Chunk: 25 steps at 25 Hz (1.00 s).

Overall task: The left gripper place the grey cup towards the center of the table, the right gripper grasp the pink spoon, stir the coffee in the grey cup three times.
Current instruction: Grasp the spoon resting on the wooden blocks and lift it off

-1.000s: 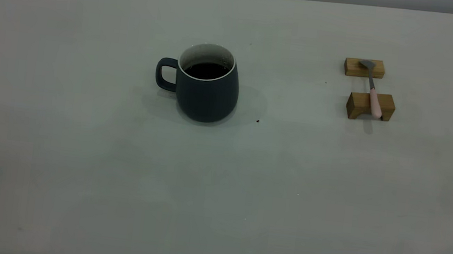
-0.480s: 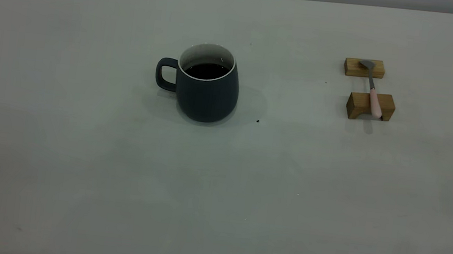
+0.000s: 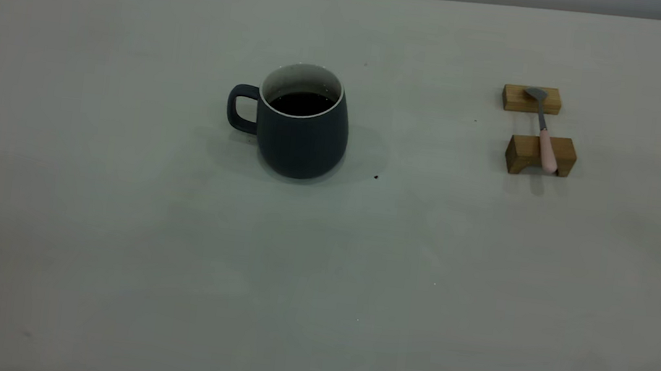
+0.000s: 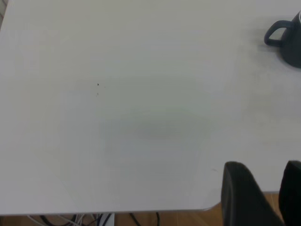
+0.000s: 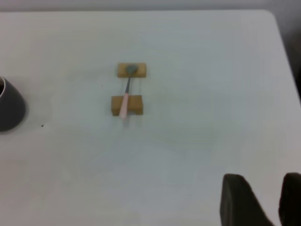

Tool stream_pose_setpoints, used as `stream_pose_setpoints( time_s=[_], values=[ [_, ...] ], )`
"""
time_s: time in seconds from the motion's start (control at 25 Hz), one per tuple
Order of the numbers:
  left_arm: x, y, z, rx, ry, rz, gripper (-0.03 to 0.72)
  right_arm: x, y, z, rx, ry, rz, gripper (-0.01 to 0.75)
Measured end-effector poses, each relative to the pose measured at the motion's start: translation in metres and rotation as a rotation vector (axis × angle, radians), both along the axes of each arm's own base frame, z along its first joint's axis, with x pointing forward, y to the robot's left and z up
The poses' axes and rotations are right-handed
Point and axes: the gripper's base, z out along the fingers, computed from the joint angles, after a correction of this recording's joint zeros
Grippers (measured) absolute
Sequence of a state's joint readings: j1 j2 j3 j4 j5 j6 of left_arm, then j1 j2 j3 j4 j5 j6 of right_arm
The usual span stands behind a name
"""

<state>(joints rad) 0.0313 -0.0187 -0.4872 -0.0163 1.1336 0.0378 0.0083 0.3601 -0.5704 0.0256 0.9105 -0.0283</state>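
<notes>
While hanging high over the table [image 3: 112, 248], both pincers sit released: left gripper [image 4: 263, 193], right gripper [image 5: 261, 200]. Further out, grey cup [image 3: 302, 123] with coffee [image 3: 302, 103] near centre, pink spoon [image 3: 544, 138] far right across two wooden blocks [image 3: 539, 154].

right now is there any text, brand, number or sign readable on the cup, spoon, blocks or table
None: no word, label, brand, number or sign can be read in any view.
The grey cup is plain slate outside, white inside, with no print.
The pink spoon and the two wooden blocks under it carry no markings.
The table shows only a few tiny dark specks, not writing.
</notes>
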Motion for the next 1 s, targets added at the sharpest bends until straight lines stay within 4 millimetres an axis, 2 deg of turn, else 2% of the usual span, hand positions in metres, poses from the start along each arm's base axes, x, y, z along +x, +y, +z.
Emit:
stream_pose_setpoints(
  time_s=[0.12,0.24,0.36,0.44,0.56,0.72,0.8,1.0],
  values=[
    [0.000,0.000,0.000,0.000,0.000,0.000,0.270,0.057,0.002,0.000,0.022,0.140,0.003,0.353],
    [0.000,0.000,0.000,0.000,0.000,0.000,0.270,0.120,0.005,-0.013,0.041,0.275,0.022,0.481],
    [0.000,0.000,0.000,0.000,0.000,0.000,0.270,0.182,0.009,-0.037,0.054,0.404,0.061,0.574],
    [0.000,0.000,0.000,0.000,0.000,0.000,0.270,0.220,0.013,-0.058,0.058,0.482,0.098,0.592],
    [0.000,0.000,0.000,0.000,0.000,0.000,0.270,0.265,0.028,-0.096,0.052,0.579,0.159,0.599],
    [0.000,0.000,0.000,0.000,0.000,0.000,0.270,0.310,0.045,-0.152,0.039,0.694,0.203,0.601],
    [0.000,0.000,0.000,0.000,0.000,0.000,0.270,0.326,0.049,-0.175,0.034,0.742,0.213,0.601],
    [0.000,0.000,0.000,0.000,0.000,0.000,0.270,0.349,0.058,-0.219,0.025,0.819,0.233,0.601]
  ],
)
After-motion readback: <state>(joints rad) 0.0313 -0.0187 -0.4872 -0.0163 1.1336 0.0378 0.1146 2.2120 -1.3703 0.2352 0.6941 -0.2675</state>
